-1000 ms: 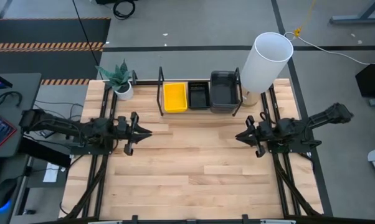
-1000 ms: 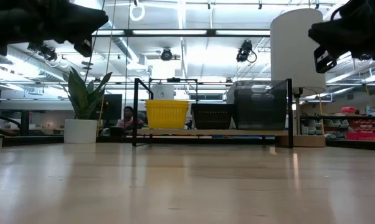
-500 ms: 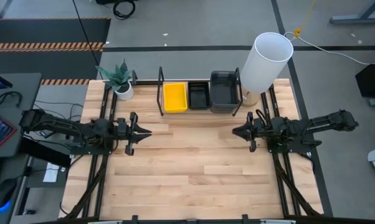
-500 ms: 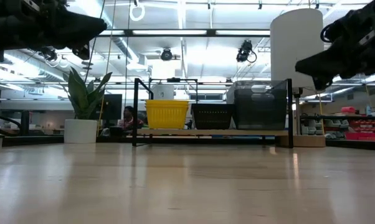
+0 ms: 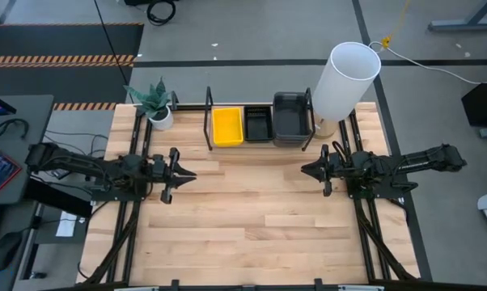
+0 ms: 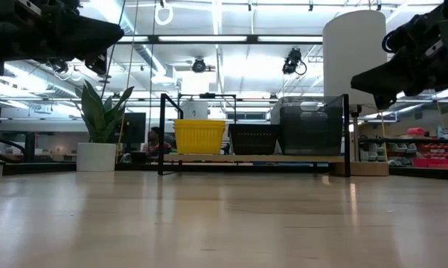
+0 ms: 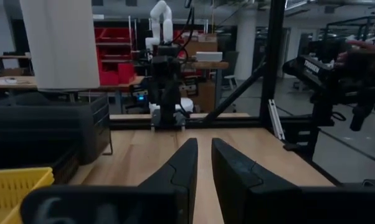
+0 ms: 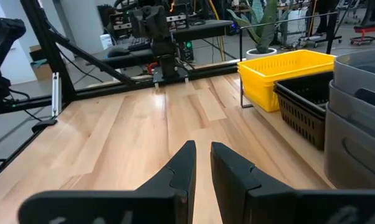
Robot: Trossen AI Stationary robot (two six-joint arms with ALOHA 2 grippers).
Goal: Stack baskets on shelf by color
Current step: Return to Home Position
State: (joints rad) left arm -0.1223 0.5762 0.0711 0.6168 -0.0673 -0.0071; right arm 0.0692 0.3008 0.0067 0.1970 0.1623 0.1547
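Both claws hang empty, fingers almost touching: left gripper [image 5: 192, 172] at the left of the table [image 5: 251, 226], right gripper [image 5: 305, 170] at its right. A yellow basket, a black basket [image 5: 257, 123] and grey baskets [image 5: 290, 117] sit on the far shelf [image 5: 209, 129]. The only likely risk is the right arm brushing the white cylinder [image 5: 345, 81] nearby.

The wooden table [image 5: 243, 218] bears a potted plant [image 5: 154, 101], a white cylinder [image 5: 346, 81] and the shelf [image 5: 208, 121] holding the baskets [image 5: 257, 124].

You have bright, even overhead light. In the low view the ceiling lights [image 6: 239, 74] blaze white behind both hands, so the left hand [image 6: 105, 36] and right hand [image 6: 369, 78] read as black silhouettes. Below them the bench [image 6: 224, 223] shows a soft sheen and only faint shadows.
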